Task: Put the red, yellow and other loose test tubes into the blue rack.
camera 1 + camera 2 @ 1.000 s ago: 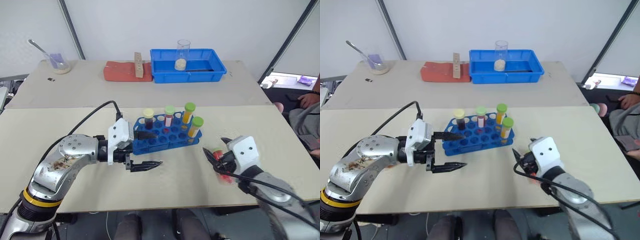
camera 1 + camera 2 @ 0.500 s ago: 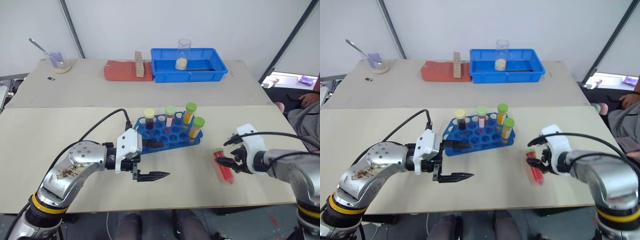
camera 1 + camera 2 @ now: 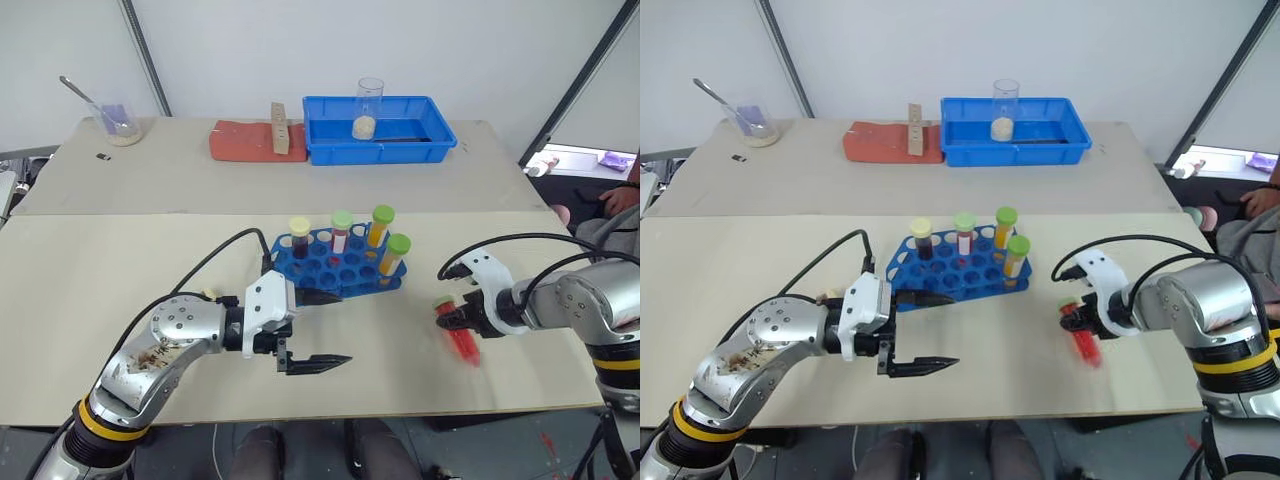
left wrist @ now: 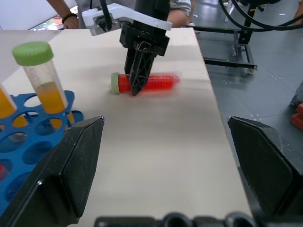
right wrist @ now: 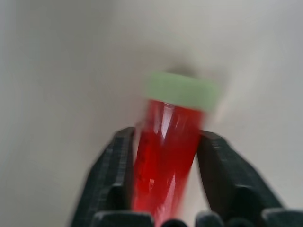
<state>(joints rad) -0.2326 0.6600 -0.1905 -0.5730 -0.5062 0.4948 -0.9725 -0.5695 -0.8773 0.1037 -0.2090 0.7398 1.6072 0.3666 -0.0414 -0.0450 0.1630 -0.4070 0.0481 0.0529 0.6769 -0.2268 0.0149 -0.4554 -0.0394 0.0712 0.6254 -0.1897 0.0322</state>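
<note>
Near the table's right edge, the right gripper (image 3: 458,322) clamps its fingers on the lying red tube (image 3: 457,337) to lift it, while the left gripper (image 3: 318,328), fingers spread apart and empty, waits beside the blue rack (image 3: 340,266) near the table's middle.

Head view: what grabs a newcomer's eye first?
The right gripper shut on the bright red tube lying on the near table, right of the blue rack. The rack already holds four capped tubes, and the left gripper hovers open at its near side.
</note>
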